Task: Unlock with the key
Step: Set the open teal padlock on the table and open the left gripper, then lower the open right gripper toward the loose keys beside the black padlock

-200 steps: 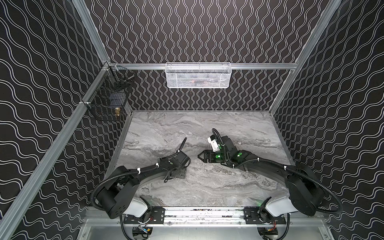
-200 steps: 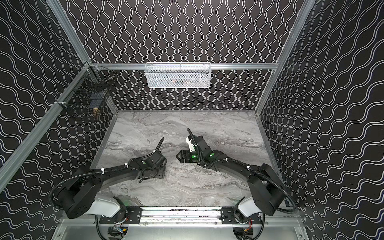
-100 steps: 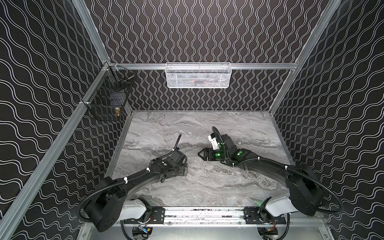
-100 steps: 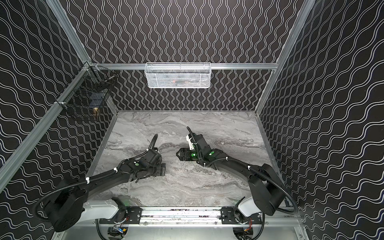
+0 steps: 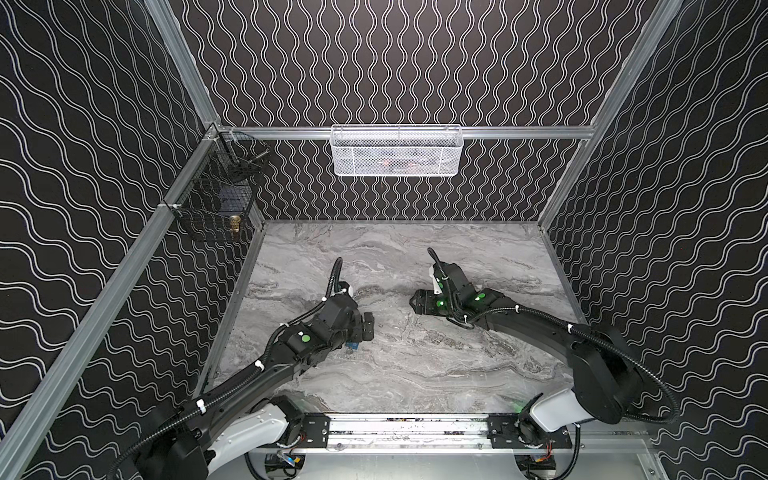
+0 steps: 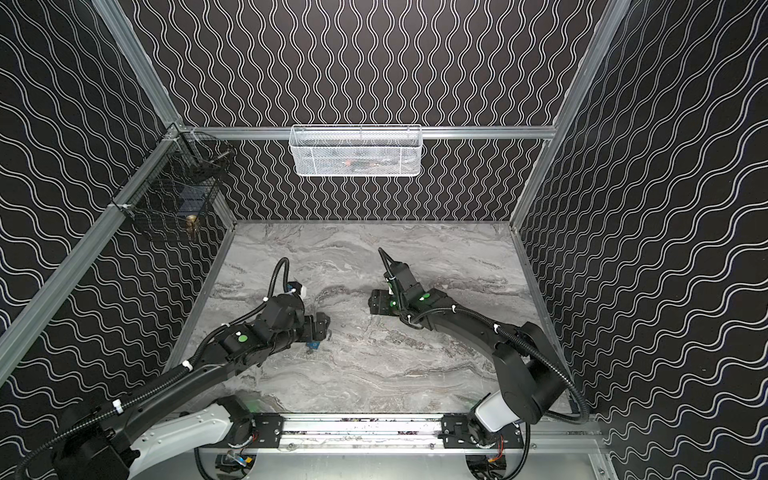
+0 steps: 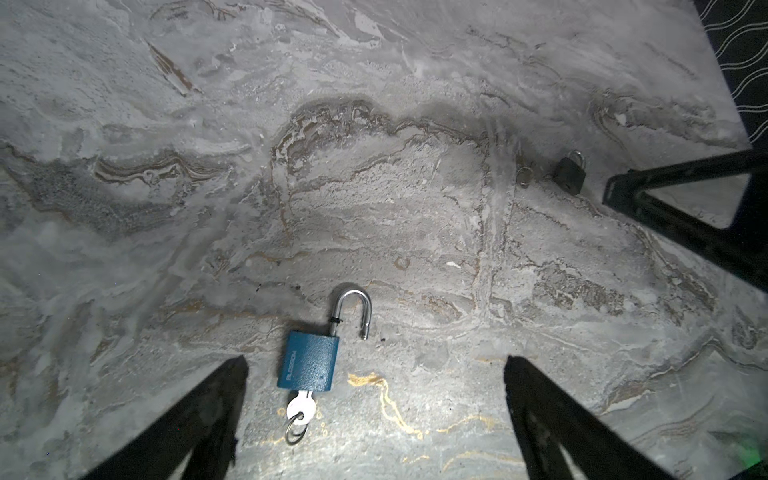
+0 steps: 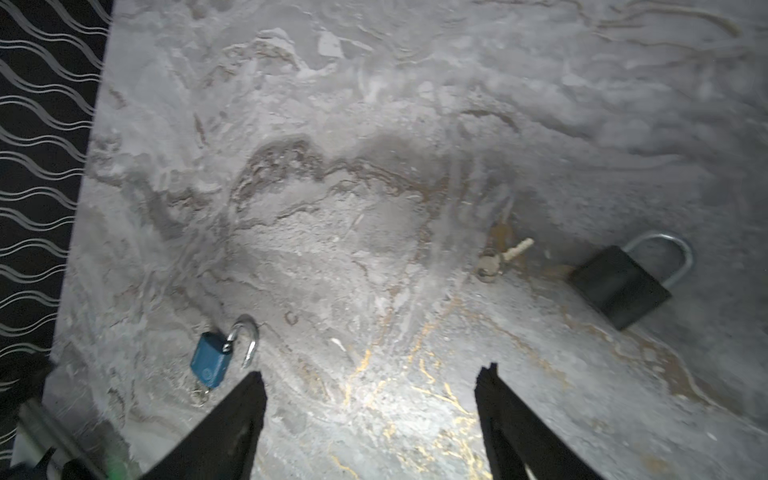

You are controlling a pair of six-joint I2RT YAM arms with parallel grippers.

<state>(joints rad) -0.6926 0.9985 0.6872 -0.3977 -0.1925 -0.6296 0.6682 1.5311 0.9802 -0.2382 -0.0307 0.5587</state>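
Black wave-patterned walls (image 5: 83, 166) enclose a grey marbled worktop (image 5: 415, 374) — black wire basket (image 5: 208, 208) on the left wall, white mesh basket (image 5: 397, 151) at the back. Left of the worktop's middle, the left fingers (image 7: 208, 407) stand wide apart, with the blue padlock (image 7: 309, 361) lying untouched between them — shackle open, key (image 7: 300, 409) inserted. The right fingers (image 8: 511, 415) are apart over bare worktop.

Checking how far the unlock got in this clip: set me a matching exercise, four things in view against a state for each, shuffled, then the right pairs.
Things
1. blue padlock
2. black padlock
3. loose key
4. left gripper

States
A. open, holding nothing
B. shackle shut
C. shackle sprung open
D. lying flat, in no lock

Pairs: 1-C, 2-B, 3-D, 4-A
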